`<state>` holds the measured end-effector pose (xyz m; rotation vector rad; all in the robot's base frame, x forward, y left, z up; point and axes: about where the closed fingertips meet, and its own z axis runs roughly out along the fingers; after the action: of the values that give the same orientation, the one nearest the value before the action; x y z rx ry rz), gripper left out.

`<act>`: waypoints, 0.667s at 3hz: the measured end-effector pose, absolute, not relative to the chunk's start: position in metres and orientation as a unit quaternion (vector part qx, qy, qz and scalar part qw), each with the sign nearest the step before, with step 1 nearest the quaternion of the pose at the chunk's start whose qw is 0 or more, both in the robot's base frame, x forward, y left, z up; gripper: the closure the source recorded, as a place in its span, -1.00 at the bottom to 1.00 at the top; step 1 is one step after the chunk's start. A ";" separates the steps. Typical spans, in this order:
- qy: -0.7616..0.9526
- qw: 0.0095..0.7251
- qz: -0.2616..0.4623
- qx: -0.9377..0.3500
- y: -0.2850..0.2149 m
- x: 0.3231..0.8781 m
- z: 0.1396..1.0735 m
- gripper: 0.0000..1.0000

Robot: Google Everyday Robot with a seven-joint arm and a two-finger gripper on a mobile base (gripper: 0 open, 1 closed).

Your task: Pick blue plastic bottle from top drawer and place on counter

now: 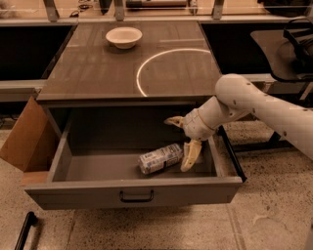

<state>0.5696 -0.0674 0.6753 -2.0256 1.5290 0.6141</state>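
Setting: robot test lab or workshop bay, not a home.

Evidence:
- Speckled terrazzo-type floor (274,215).
- Large grey-brown glossy cabinet top (98,73) marked with a thin white circular arc (138,78), which reads as a staged test surface.
- One small white bowl (123,36) stands on it near the far edge.
- Dark side tables (271,46) flank the cabinet, and metal frame legs (50,10) stand along the back.
- A black chair-like frame (299,34) sits at far right.
- A flat brown cardboard panel (27,141) leans at the cabinet's left side.
- The white robot arm's two-finger gripper (182,138) is inside the wide shallow grey drawer (132,193), in its right half, with fingers spread apart.
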 end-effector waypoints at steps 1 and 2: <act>0.562 0.261 0.229 -0.751 -0.062 0.574 0.666 -1.00; 0.567 0.253 0.220 -0.752 -0.052 0.575 0.653 -1.00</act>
<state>0.5751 -0.0524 0.6528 -2.0446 1.5419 0.5994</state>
